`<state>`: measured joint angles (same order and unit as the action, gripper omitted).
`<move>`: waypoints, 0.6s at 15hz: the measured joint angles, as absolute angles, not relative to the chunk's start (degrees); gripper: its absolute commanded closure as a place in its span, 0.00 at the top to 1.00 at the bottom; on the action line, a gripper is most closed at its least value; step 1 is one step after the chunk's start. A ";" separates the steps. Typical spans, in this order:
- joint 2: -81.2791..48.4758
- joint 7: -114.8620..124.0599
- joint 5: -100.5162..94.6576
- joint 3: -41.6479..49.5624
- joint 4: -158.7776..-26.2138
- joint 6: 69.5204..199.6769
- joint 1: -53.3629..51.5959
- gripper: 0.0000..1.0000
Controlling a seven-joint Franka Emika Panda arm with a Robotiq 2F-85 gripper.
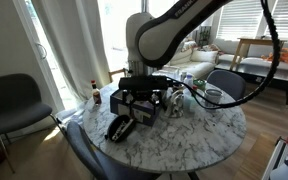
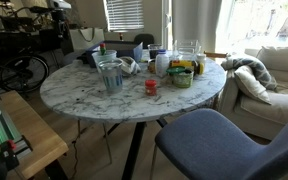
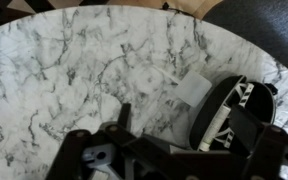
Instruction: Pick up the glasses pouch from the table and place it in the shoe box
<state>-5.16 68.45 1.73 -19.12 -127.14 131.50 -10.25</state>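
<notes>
The glasses pouch [image 1: 119, 127] is a black oblong soft case with white markings. It lies flat on the marble table near the front edge. In the wrist view the pouch [image 3: 229, 118] lies at the lower right with a white tag beside it. My gripper [image 1: 135, 93] hangs low over the table just behind the pouch; in the wrist view the gripper [image 3: 184, 130] looks open and holds nothing. The dark shoe box [image 1: 146, 106] sits right behind and under the gripper, partly hidden by it. I cannot make out the pouch in the exterior view that faces the window.
A small dark bottle with a red cap [image 1: 95, 93] stands at the table's edge. A glass pitcher [image 2: 111, 75], a red cup [image 2: 151, 87], a green can [image 2: 182, 77] and several other items crowd the table. Chairs [image 2: 219, 145] stand around it.
</notes>
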 measured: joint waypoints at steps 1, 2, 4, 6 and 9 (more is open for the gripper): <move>-7.14 69.03 1.73 -18.38 -126.84 133.11 -10.66 1.00; -9.07 69.78 1.73 -17.59 -126.46 134.79 -11.17 1.00; -12.61 71.33 1.72 -16.07 -125.66 138.46 -12.25 1.00; -15.67 72.88 1.72 -14.50 -124.68 142.04 -13.53 1.00; -19.35 74.58 1.35 -12.08 -122.90 145.86 -15.82 1.00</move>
<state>-19.35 74.58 1.35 -12.08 -122.90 145.86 -15.82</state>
